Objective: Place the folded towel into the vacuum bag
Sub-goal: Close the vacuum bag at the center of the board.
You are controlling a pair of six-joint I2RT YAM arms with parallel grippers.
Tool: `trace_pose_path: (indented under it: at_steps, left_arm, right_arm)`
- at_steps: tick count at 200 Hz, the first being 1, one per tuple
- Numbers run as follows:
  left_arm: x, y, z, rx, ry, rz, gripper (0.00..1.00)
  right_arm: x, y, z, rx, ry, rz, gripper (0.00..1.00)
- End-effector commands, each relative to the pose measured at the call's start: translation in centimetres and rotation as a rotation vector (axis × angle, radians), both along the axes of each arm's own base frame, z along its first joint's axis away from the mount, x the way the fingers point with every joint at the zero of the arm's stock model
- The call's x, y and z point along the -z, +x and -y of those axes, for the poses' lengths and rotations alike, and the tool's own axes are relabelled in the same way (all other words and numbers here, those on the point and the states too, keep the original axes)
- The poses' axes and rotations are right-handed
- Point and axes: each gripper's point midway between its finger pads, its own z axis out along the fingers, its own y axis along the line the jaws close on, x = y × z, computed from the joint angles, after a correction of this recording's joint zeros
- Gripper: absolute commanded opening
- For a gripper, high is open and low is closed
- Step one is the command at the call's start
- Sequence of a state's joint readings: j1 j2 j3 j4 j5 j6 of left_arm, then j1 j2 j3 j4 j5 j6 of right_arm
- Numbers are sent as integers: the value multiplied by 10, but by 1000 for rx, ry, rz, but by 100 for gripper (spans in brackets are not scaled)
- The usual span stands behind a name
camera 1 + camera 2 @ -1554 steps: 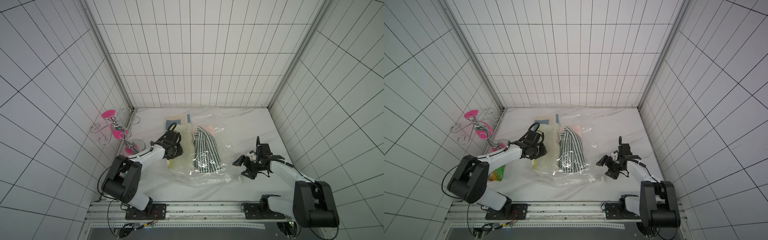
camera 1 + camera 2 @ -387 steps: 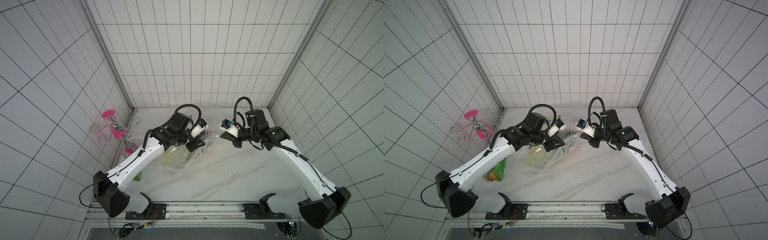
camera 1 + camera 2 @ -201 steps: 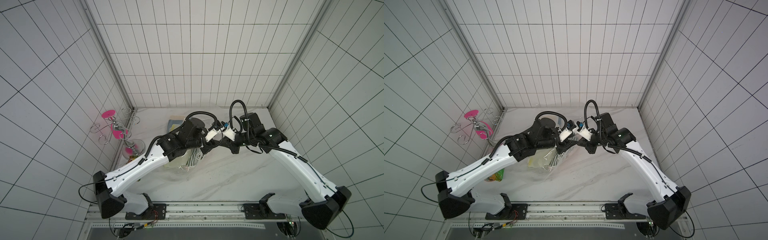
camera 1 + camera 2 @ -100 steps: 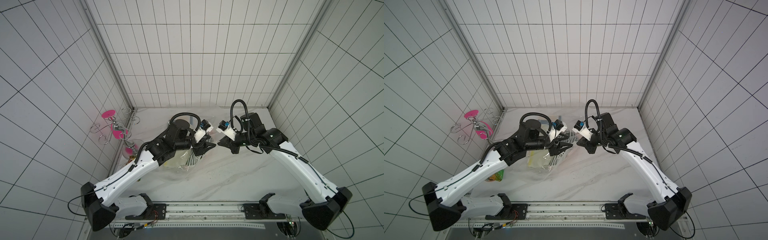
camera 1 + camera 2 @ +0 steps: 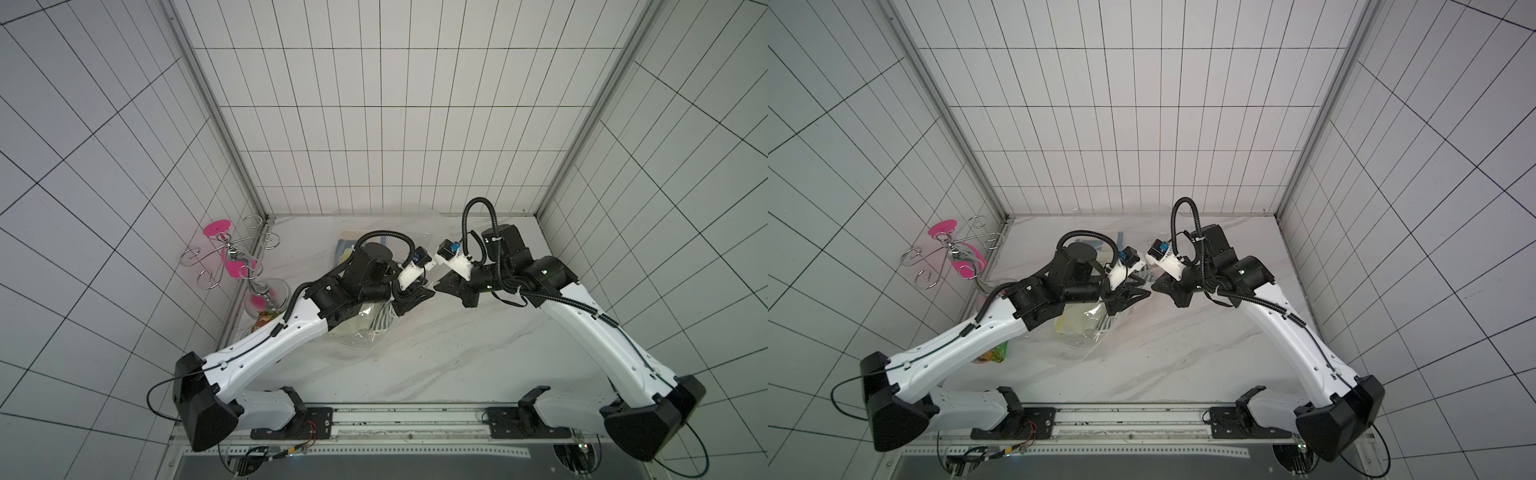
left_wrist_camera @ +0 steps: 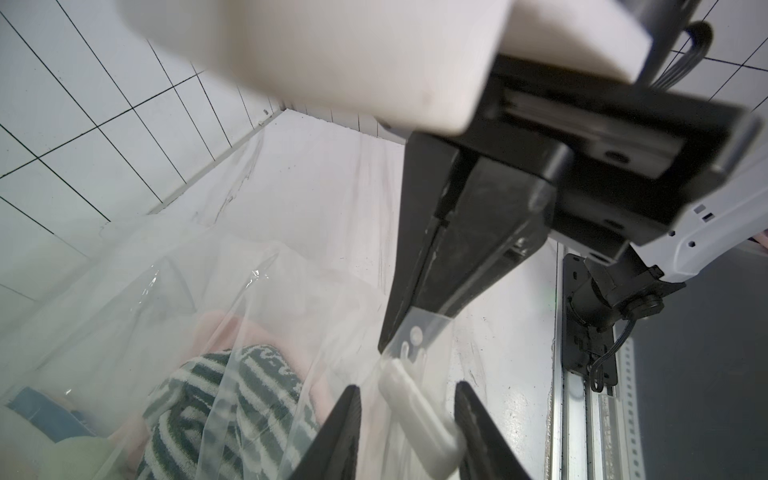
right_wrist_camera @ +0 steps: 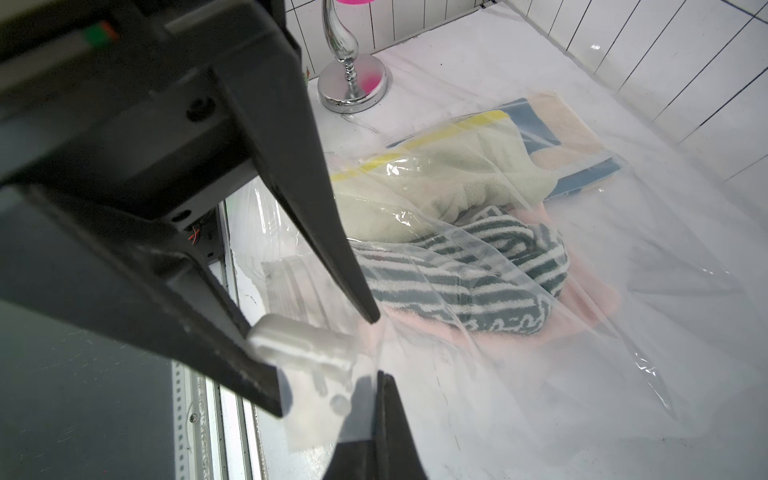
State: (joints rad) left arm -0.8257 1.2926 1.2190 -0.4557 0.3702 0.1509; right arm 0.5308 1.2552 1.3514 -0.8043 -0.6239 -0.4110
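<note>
Arms: I am counting two. The left arm (image 5: 270,345) and the right arm (image 5: 582,328) are both rising from their bases and leaning inward, with wrists bent so the tips are facing each other above the vacuum bag (image 5: 357,340).
Grippers: I am counting two, and they are nearly meeting tip to tip in both top views.
Left gripper: I am seeing the left gripper (image 6: 406,386) with its jaws apart, straddling the clip (image 6: 415,411). One finger (image 6: 478,432) is touching the clip and the other is standing just clear of it.
Right gripper: the right gripper (image 6: 415,332) is pressing its jaws together on a clear tab of the vacuum bag's edge, holding that edge up off the table (image 5: 436,353).
Bag: I am counting one, clear and crinkled, spreading across the table.
Clip: I am counting one, white, sitting on the bag's lifted edge.
Towels: I am counting four under the bag's plastic. These are a striped towel (image 7: 478,266), a pale green towel (image 7: 449,183), a pink towel (image 7: 582,299) and a blue and beige towel (image 7: 561,129).
Task towel: the striped towel is lying inside the bag as far as I can tell, touching the pale green towel and resting on the pink one.
Others: I am counting one chrome stand (image 5: 232,257) with pink discs, just beside the bag. One snack packet (image 5: 995,353) is near the bag, partly hidden by the left arm.
</note>
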Motion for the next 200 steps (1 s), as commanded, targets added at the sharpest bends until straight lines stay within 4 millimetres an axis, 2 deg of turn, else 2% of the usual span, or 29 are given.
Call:
trace_pose_path:
  at_steps: [1,11,48,60,83,101,127,153,167,184,200]
  left_arm:
    - [-9,3,2,-6,-30,43,32]
    - [-8,3,3,-5,-30,42,29]
    - [-5,6,3,-9,-24,46,5]
    - [-4,4,3,0,-18,46,0]
    - [1,-3,1,33,11,32,0]
    - [8,-10,0,73,53,4,0]
    - [18,-17,-3,110,123,-34,0]
    - [18,-19,-4,119,137,-31,0]
    - [14,-18,-3,114,123,-23,0]
    - [8,-16,-5,103,99,-16,0]
    - [2,-16,-9,107,53,-28,0]
  right_arm:
    - [-38,-10,-6,-47,89,60,0]
    - [-38,-12,-6,-50,91,59,0]
    - [-39,-16,-7,-65,105,54,0]
    - [-38,-16,-6,-62,107,58,0]
    - [-39,-19,-6,-71,122,69,0]
    - [-38,-22,-7,-84,133,73,17]
    - [-43,-22,-11,-105,167,106,32]
    - [-43,-26,-13,-138,179,106,35]
    - [-31,-27,-13,-145,160,92,35]
    - [-5,-25,-5,-122,110,72,36]
    - [4,-26,0,-111,122,50,37]
